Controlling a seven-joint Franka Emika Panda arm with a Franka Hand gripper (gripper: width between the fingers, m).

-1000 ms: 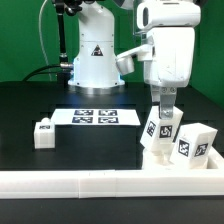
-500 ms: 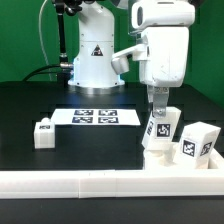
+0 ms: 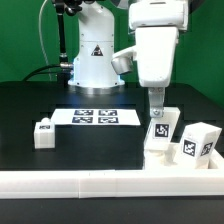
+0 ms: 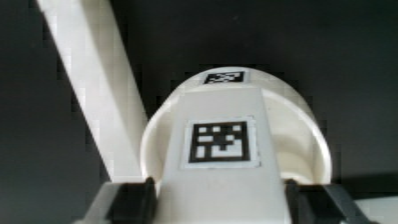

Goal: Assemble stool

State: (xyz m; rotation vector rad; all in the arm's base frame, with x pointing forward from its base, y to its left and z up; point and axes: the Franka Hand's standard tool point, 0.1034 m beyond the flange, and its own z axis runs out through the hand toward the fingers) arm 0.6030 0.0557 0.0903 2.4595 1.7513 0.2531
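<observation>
The exterior view is taken from in front of the upright leg [image 3: 160, 132], across the white rail [image 3: 100, 180], slightly raised, at middling distance, faced toward the robot's base [image 3: 92, 60] behind the leg. The wrist view is taken from just above the leg [image 4: 222, 140], very near, pointed down along it. The leg and the white rail [image 4: 98, 80] beside it are shared by both views.

The black table [image 3: 30, 105] carries a marker board [image 3: 95, 117] well to the exterior view's left of the gripper [image 3: 158, 116], and a small leg [image 3: 42, 133] farther that way. A second leg [image 3: 197, 142] stands just beside the gripper on its other side. A long white rail [image 3: 90, 181] lies in front. The clamped leg [image 3: 160, 131] seems to rest low, perhaps on a white part.
</observation>
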